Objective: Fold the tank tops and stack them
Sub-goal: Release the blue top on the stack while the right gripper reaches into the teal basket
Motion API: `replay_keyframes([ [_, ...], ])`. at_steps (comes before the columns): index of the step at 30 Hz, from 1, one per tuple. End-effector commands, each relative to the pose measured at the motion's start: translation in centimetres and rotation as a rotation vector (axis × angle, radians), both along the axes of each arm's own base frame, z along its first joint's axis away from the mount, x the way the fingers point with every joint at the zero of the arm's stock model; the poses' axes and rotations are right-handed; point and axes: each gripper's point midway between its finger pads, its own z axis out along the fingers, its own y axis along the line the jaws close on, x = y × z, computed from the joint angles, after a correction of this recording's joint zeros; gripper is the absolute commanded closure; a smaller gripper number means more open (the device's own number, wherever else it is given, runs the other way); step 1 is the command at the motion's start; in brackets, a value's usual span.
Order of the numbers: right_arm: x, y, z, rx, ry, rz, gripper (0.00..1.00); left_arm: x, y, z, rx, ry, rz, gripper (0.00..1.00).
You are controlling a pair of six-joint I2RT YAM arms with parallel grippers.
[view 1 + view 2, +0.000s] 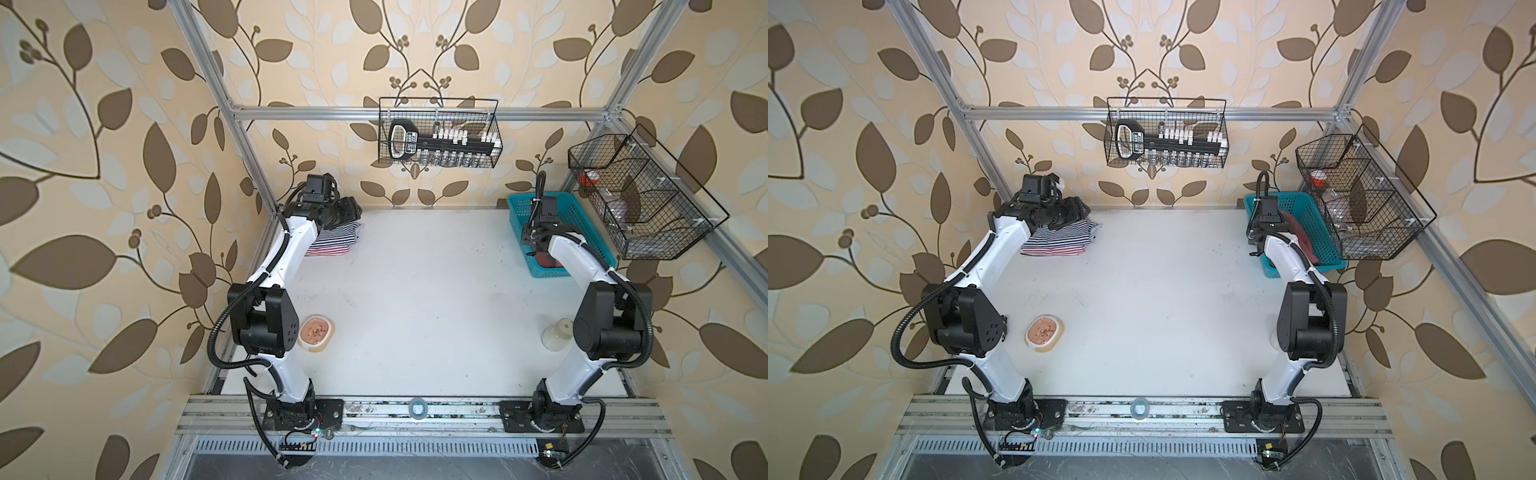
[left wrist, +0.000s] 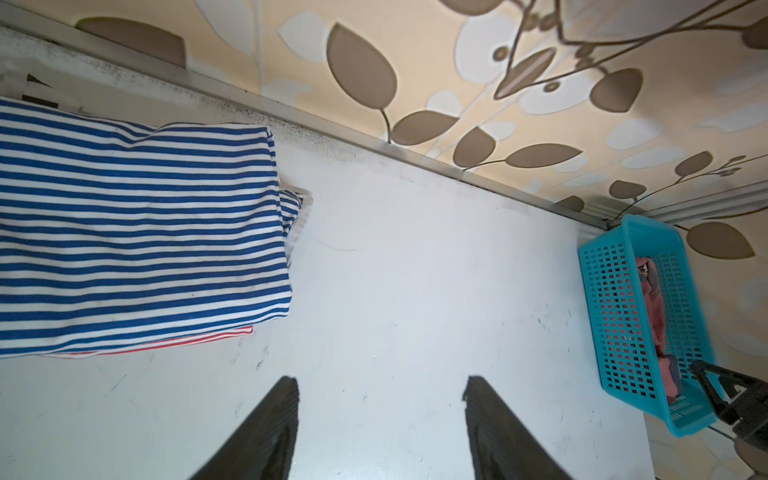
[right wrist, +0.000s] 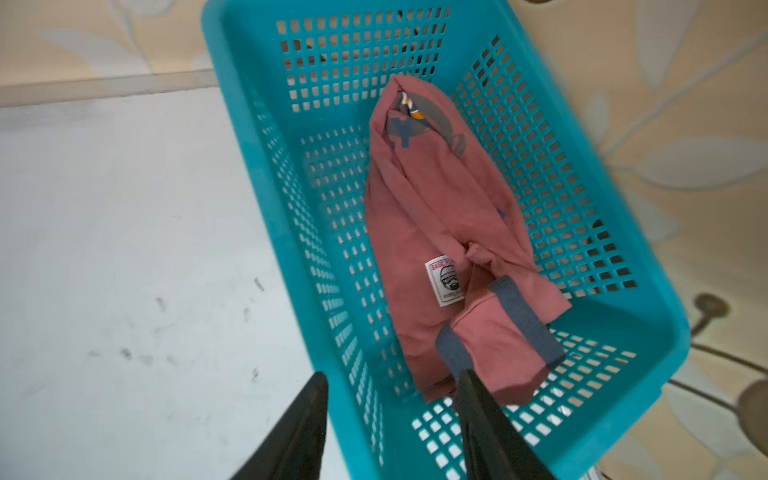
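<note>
Two folded tank tops lie stacked at the table's back left: the navy-white striped one (image 2: 137, 232) on top, the red-white striped one (image 2: 166, 345) showing only its edge beneath. The stack (image 1: 336, 239) shows in both top views. My left gripper (image 2: 382, 380) hovers open beside the stack over bare table, holding nothing. The dusty red tank top (image 3: 440, 216) with grey-blue trim lies crumpled in the teal basket (image 3: 257, 137). My right gripper (image 3: 392, 374) is open astride the basket's near wall. One finger is outside, the other inside at the top's end.
The teal basket (image 1: 582, 224) sits at the back right corner. A black wire basket (image 1: 438, 133) hangs on the back rail, another (image 1: 640, 199) on the right. A beige dish (image 1: 318, 332) sits front left, a pale cup (image 1: 557, 334) front right, a tape roll (image 1: 417, 409) on the front rail.
</note>
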Motion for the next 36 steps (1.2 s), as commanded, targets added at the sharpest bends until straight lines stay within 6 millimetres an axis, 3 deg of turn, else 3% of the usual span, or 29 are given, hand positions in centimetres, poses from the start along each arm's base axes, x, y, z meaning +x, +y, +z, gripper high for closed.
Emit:
replay_keyframes([
  [1,0.8,-2.7,0.0,-0.08,-0.009,-0.044,0.48,-1.2,-0.1,3.1,-0.002,-0.067,-0.002,0.35],
  [7,1.8,-4.8,-2.3,-0.071,0.034,-0.07,0.47,-1.6,-0.7,2.4,0.012,-0.042,-0.01,0.34],
  [18,3.4,-9.2,-7.0,-0.007,0.141,-0.102,0.26,-1.9,-1.9,1.3,0.051,0.002,-0.031,0.34],
  [23,4.2,-9.9,-8.5,0.062,0.17,-0.086,0.2,-1.9,-2.5,0.5,0.066,0.025,-0.044,0.34],
  [31,4.1,-9.3,-11.1,0.157,0.271,-0.053,0.2,-1.9,-3.0,-0.2,0.09,0.045,-0.061,0.33],
  [36,3.9,-9.4,-11.5,0.204,0.305,-0.068,0.34,-2.0,-3.0,-0.6,0.099,0.056,-0.067,0.33],
])
